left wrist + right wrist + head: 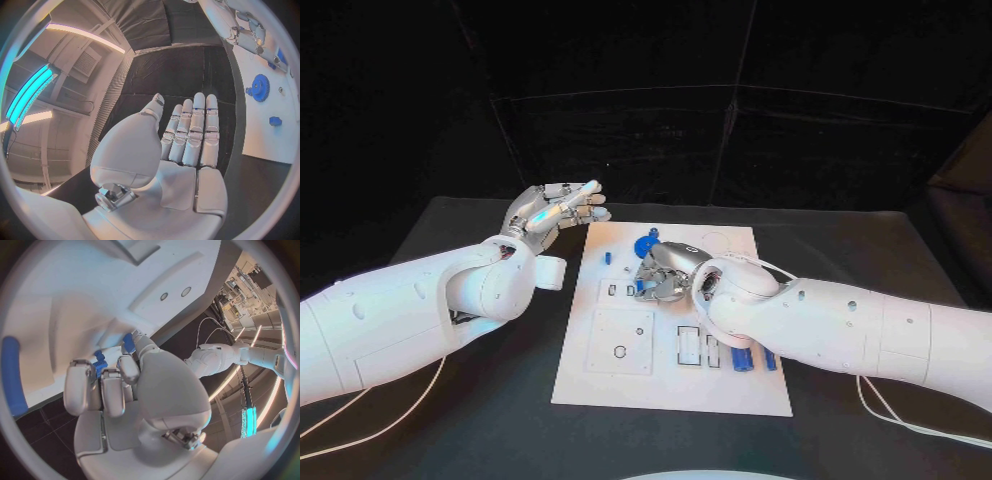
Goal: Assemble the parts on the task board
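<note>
Head view material is taken from the near edge outward. Near the task board's (668, 385) near right corner, two blue pegs (741, 358) are seen lying side by side, just beside narrow rectangular slots. Toward the middle of the board, the right hand (664, 272) is held low over the surface; in the right wrist view its fingers (103, 390) are curled together and a small blue part (99, 365) is pinched at their tips above the white plate. A slip is judged the main risk: the part is small and mostly hidden by the fingers, so a tilted seat or a jam in its recess could go unnoticed. Just beyond the right hand, a blue gear (646, 244) sits toward the far edge and could be knocked. Off the far left corner, the left hand (557, 212) is held over the black table, fingers straight and pressed together, nothing held.
</note>
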Available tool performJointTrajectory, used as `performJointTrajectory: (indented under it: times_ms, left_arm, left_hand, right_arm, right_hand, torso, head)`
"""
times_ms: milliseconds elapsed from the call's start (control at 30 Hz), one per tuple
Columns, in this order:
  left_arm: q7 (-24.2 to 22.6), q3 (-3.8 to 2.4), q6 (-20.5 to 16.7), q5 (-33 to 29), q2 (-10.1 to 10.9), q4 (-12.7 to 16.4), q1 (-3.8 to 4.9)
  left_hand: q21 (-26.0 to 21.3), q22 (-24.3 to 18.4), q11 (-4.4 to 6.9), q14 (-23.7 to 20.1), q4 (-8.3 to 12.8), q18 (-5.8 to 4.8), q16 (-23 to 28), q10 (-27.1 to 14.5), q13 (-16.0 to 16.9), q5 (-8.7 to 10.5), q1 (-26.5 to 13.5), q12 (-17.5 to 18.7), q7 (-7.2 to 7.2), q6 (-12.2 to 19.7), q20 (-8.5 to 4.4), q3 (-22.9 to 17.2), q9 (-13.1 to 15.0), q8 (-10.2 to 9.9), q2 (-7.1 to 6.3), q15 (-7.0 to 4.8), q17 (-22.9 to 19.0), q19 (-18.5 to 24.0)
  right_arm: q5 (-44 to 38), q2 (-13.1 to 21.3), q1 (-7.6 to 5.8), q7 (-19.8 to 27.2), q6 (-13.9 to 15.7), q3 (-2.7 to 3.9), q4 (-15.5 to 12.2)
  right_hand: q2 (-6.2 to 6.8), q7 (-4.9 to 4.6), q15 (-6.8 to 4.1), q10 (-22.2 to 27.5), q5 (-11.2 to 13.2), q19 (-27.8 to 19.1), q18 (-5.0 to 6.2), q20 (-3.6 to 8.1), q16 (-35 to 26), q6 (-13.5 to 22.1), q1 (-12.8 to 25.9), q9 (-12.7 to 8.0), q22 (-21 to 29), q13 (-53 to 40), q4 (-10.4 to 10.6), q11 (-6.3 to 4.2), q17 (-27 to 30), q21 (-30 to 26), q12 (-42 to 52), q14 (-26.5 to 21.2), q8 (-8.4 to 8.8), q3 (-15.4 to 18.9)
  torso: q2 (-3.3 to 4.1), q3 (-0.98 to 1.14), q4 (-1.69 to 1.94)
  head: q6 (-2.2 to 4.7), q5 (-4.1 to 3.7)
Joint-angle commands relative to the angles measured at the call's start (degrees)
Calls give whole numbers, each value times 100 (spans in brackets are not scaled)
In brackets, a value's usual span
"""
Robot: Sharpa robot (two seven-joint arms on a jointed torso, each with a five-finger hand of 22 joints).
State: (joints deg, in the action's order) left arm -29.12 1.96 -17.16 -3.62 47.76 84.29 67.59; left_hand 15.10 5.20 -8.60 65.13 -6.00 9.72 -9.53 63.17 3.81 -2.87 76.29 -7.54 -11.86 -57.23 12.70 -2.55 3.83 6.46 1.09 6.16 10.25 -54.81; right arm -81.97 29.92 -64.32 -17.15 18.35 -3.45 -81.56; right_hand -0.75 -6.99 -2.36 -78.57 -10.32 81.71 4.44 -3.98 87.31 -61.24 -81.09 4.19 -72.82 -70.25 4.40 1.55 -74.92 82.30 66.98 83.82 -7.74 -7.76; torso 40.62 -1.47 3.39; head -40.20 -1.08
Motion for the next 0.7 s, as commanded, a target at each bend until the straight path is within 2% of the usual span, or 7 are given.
performJointTrajectory:
  times_ms: [33,433,700]
  left_arm:
    - [-21,-5,40,26,-1,3,11]
    - [-17,-5,48,26,4,3,11]
    - [-11,-5,53,26,7,4,11]
  left_hand:
    - [-38,-5,1,30,40,84,30,43,4,2,11,30,9,-31,6,7,2,-27,51,5,9,-43]
    - [-38,-5,1,30,40,84,30,43,4,2,11,30,9,-31,6,7,2,-27,51,5,9,-43]
    - [-43,-9,-2,28,46,83,40,41,1,3,12,40,5,-29,6,9,0,-34,53,7,10,-43]
  right_arm:
    - [-56,16,20,-149,-259,-24,7]
    - [-140,15,21,-191,-243,-24,-12]
    - [-164,13,21,-225,-154,-24,-12]
  right_hand:
    - [53,10,9,71,37,-28,-92,15,-17,27,67,-29,12,34,1,31,-840,-22,-54,477,76,-28]
    - [157,-69,66,135,72,-33,-91,-37,-22,197,133,-44,21,103,14,98,-837,-32,-146,477,216,-62]
    - [317,-146,129,215,135,-45,-86,-95,-23,432,243,-47,45,183,60,170,-841,-47,-247,477,365,-27]
  torso:
    - [3,0,2]
    - [-1,-2,3]
    - [2,0,3]
  head:
    - [-4,-4]
    - [-20,-5]
    - [-24,-6]
